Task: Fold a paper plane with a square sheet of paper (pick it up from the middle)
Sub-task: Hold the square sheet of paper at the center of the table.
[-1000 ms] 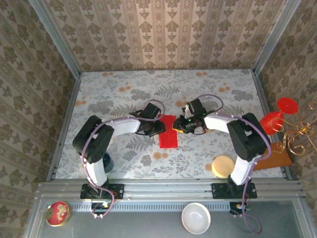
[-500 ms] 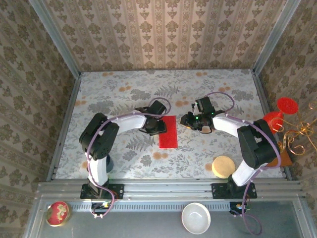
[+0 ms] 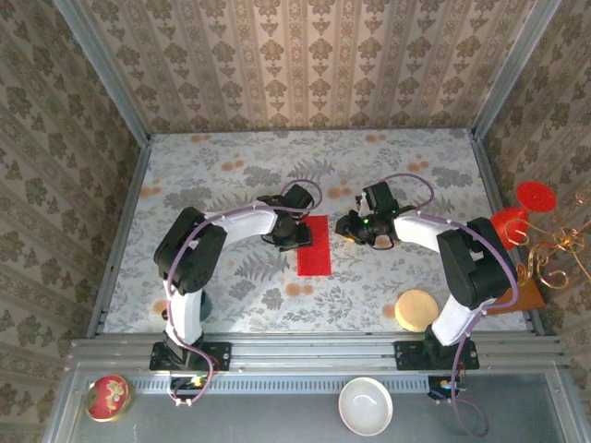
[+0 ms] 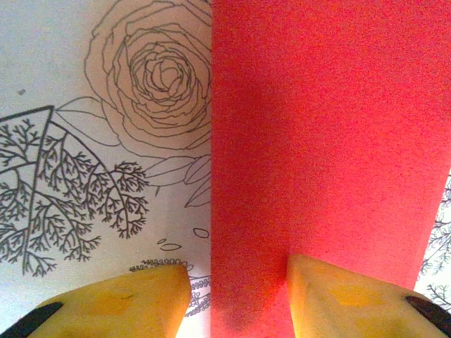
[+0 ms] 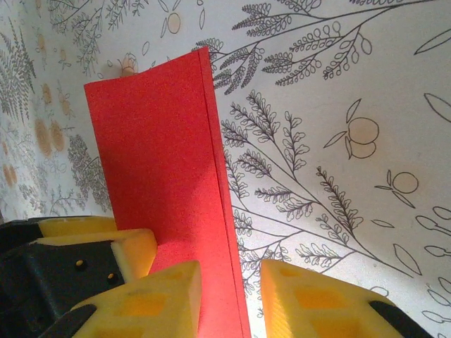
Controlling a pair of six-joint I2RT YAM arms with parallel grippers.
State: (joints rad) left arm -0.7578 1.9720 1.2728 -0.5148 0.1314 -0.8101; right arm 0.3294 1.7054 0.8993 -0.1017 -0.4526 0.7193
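The left arm (image 3: 231, 224) and right arm (image 3: 420, 231) have black joints, white links and a lilac cable (image 3: 406, 179) each. The left gripper (image 4: 238, 289) and right gripper (image 5: 230, 285) bear blocky yellow fingers (image 4: 134, 299).

From overhead my light is soft and even, a little washed out, and the arms throw only faint shadows on the tablecloth (image 3: 231, 185). On the left wrist feed the cloth burns nearly white, the red paper (image 4: 317, 141) looks grainy, and a dim shadow spreads across it above the yellow fingertips (image 4: 120, 303), which are soft with blur. On the right wrist the print is crisp, and a darker patch shades the paper's near end.
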